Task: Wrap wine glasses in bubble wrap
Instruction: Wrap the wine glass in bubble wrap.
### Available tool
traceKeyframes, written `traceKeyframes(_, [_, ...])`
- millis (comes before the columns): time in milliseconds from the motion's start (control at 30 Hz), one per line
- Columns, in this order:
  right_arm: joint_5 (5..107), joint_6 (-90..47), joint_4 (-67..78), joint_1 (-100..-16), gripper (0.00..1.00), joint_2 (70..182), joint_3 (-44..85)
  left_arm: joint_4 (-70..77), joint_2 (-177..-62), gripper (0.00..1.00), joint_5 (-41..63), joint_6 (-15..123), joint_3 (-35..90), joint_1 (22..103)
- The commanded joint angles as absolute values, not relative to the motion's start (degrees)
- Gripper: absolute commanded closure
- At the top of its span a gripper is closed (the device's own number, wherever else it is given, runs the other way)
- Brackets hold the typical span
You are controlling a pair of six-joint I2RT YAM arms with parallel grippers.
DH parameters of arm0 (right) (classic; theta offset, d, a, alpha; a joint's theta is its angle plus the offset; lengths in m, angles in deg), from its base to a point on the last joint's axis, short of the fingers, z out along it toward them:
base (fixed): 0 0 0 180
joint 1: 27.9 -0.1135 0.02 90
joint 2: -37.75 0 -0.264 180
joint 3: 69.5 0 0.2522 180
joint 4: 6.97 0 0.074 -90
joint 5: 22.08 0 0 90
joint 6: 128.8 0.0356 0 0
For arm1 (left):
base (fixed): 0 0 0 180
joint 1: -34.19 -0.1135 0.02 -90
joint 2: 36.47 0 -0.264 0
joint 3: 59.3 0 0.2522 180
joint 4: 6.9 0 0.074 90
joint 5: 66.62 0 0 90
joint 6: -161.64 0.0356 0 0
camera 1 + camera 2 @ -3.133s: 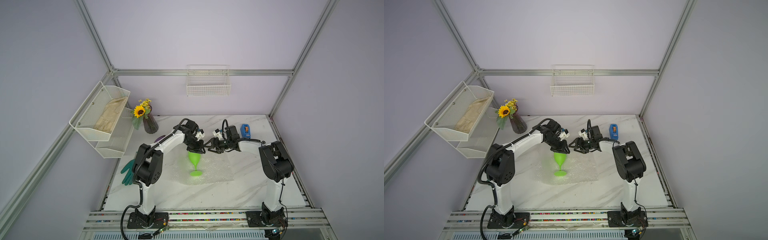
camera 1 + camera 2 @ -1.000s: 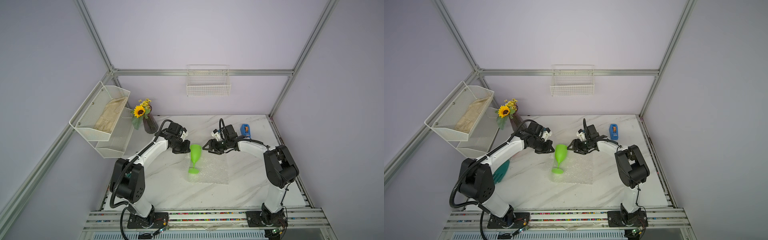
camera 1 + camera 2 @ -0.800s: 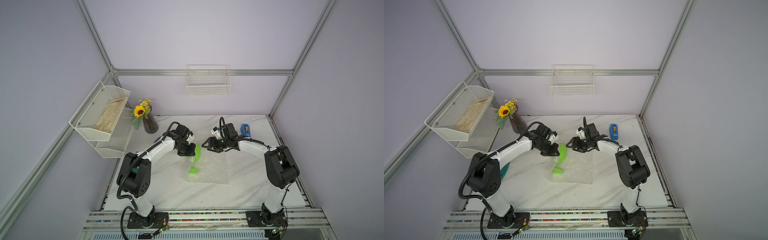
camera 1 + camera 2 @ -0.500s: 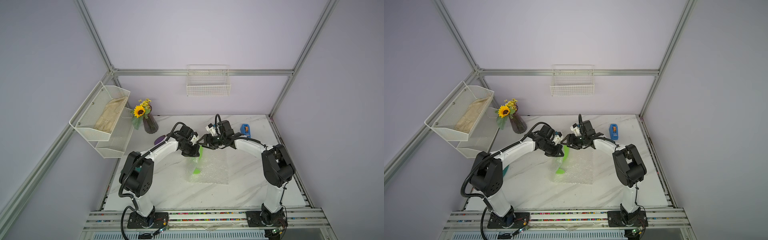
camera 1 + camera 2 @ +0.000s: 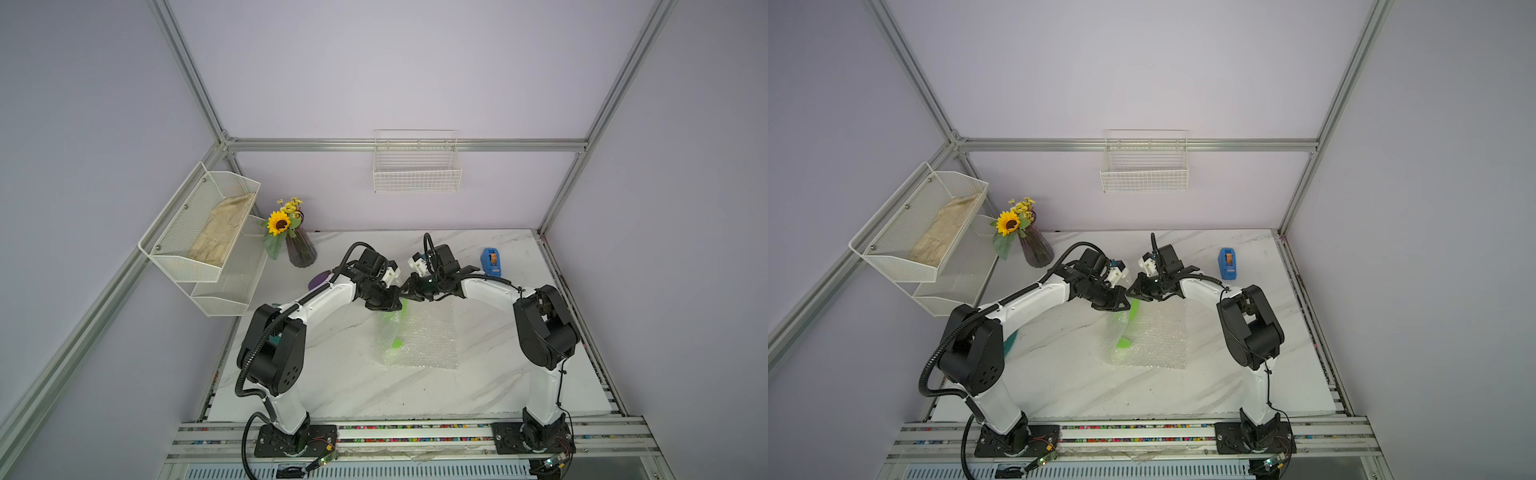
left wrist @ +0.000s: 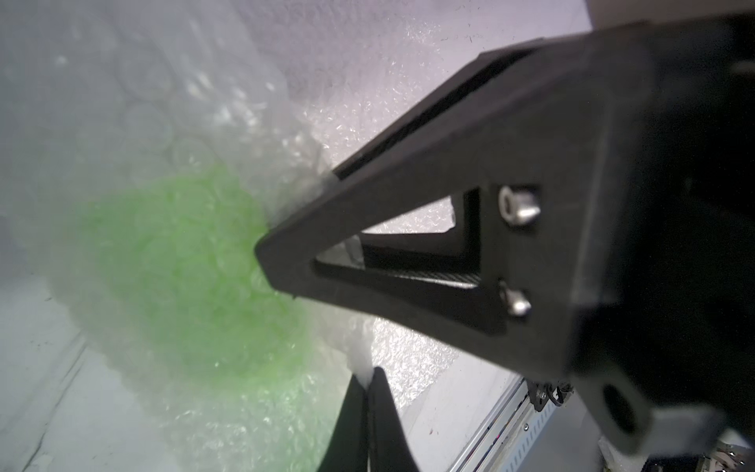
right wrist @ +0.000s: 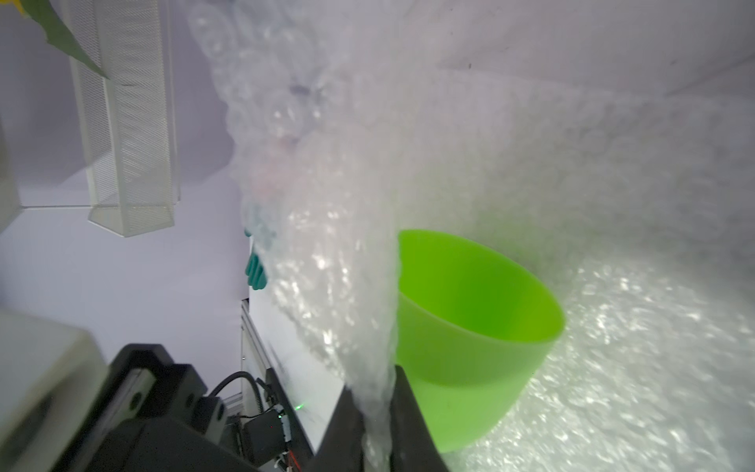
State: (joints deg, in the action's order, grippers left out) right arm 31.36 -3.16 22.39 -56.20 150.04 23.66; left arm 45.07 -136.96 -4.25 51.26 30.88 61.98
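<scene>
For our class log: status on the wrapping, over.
Left gripper shut on bubble wrap; right gripper likewise. Goblet tilted, partly covered. Nothing blocking.

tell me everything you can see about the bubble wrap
The bubble wrap is a clear, whitish, crinkly sheet of small air bubbles. Most of it lies flat on the table; its left side is lifted and draped over the green goblet, which shows through it. The left end effector and right end effector each pinch a bunched fold of that raised side.
</scene>
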Motion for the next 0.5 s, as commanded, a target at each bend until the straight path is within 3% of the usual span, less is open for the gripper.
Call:
traceKeyframes(0, [36.47, -4.15, 26.69, -56.46, 0.90, 145.72, 22.29, 44.21, -133.33, 0.96, -4.26, 51.75, 31.85, 62.05])
traceKeyframes(67, [36.17, -5.30, 26.84, -56.43, 0.95, 145.41, 21.03, 44.25, -133.50, 0.89, -5.03, 51.61, 32.19, 62.05])
traceKeyframes(133, [36.99, -5.36, 26.83, -56.40, 1.00, 145.22, 19.56, 44.36, -133.32, 0.73, -4.99, 50.95, 32.83, 62.06])
traceKeyframes(467, [40.49, -5.66, 24.22, -56.21, 0.98, 144.27, 13.27, 48.24, -131.12, 0.32, 5.85, 47.25, 34.98, 60.38])
